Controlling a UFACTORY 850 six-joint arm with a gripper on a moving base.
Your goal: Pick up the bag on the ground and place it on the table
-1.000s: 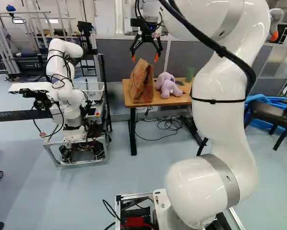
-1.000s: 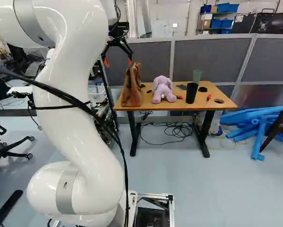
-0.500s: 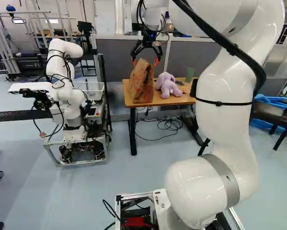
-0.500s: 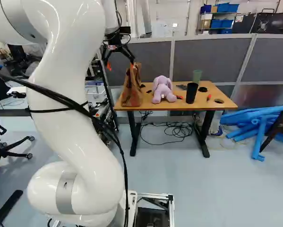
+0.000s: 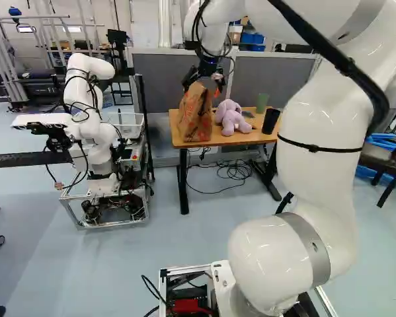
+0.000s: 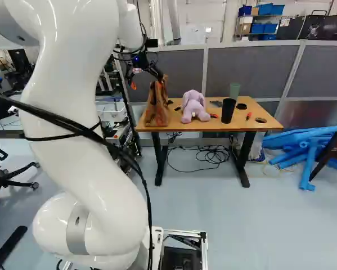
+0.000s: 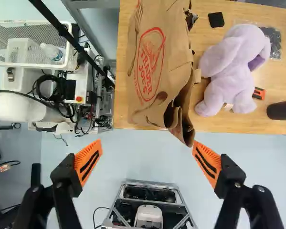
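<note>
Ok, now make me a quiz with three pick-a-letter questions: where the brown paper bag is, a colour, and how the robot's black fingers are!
1. Where is the brown paper bag?
A) on the floor
B) on the wooden table
C) on a chair

2. What colour are the pads on the black fingers?
A) orange
B) blue
C) green

3. How are the fingers?
A) shut, empty
B) shut on the bag
C) open

1 B: it stands on the tabletop.
2 A: both pads look orange.
3 C: a wide gap separates the tips.
</note>
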